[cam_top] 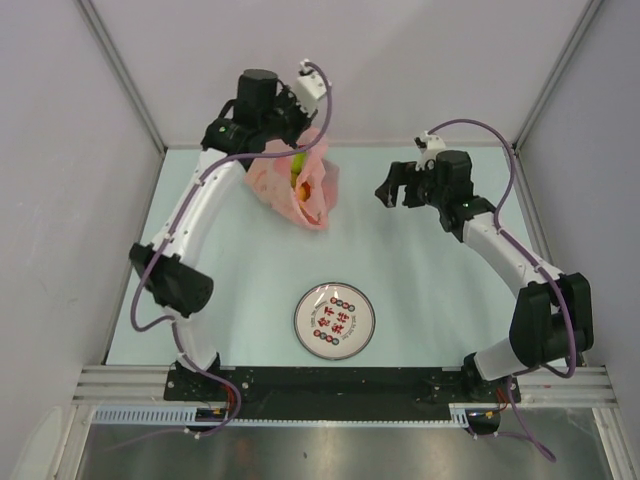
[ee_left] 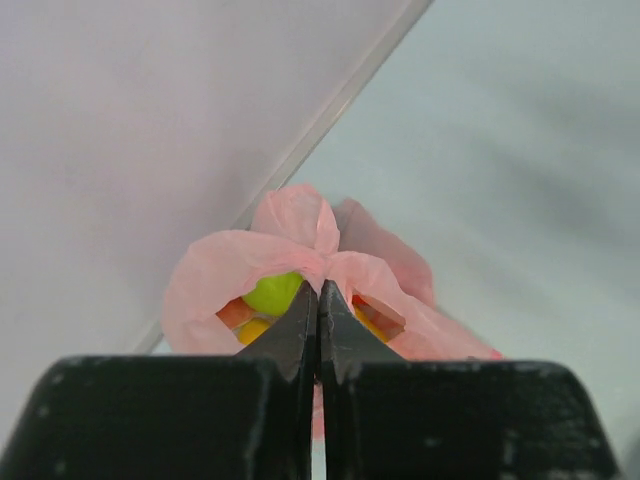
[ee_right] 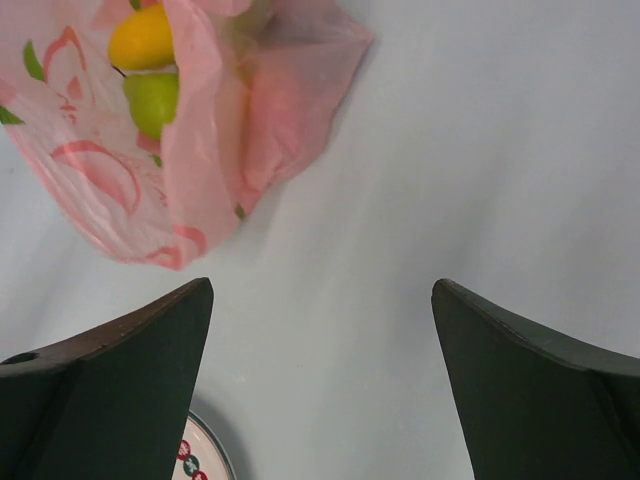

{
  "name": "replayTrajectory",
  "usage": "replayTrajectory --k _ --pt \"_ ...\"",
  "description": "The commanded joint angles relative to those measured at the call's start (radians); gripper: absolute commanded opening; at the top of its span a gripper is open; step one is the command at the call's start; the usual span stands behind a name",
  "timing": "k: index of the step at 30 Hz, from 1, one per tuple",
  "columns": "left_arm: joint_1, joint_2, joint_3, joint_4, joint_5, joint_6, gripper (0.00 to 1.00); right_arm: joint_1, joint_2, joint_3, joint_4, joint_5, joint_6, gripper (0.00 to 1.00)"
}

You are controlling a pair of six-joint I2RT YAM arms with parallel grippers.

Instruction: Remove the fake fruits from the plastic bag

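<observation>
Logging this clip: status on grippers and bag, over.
Left gripper shut on bag. Right gripper open, empty, apart from bag. Fruits inside bag. Nothing between right gripper and bag.

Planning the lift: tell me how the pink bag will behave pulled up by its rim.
Likely floppy: the plastic bag bunches into folds where the left gripper pinches it. It looks thin, so the fruits would likely sag it. Round and glossy, they may roll out.

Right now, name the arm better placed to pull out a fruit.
Right. The right claw is open and empty, facing fake fruits exposed in the plastic bag; the left claw is shut on its top.
</observation>
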Motion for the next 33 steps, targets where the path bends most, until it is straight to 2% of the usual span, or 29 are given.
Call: replayTrajectory --k 1,4,6,12,13,17,23,29,33 --pt "0.029 -0.210 -0.179 0.272 0.011 -0.286 0.00 0.072 0.031 0.086 0.063 -0.007 0.019 0.95" --pt "0.034 -0.291 -0.325 0.306 -0.054 -0.271 0.00 0.130 0.071 0.126 0.109 0.021 0.005 0.90" --pt "0.049 -0.339 -0.416 0.289 -0.059 -0.319 0.00 0.171 0.109 0.149 0.147 0.051 -0.032 0.86" --pt "0.066 -0.527 -0.733 0.320 -0.084 -0.422 0.00 0.300 0.227 0.285 0.198 0.045 -0.188 0.64" --pt "0.068 -0.549 -0.767 0.318 -0.091 -0.435 0.00 0.309 0.273 0.305 0.194 0.042 -0.188 0.58" --pt "0.083 -0.629 -0.942 0.334 -0.127 -0.517 0.00 0.354 0.370 0.414 0.126 -0.016 -0.262 0.47" --pt "0.117 -0.690 -1.039 0.344 -0.116 -0.570 0.00 0.400 0.433 0.428 0.086 -0.079 -0.320 0.38" --pt "0.124 -0.698 -1.045 0.357 -0.095 -0.561 0.00 0.417 0.523 0.443 0.103 -0.010 -0.355 0.35" --pt "0.127 -0.696 -1.045 0.354 -0.085 -0.544 0.00 0.409 0.585 0.514 0.108 0.041 -0.369 0.34"
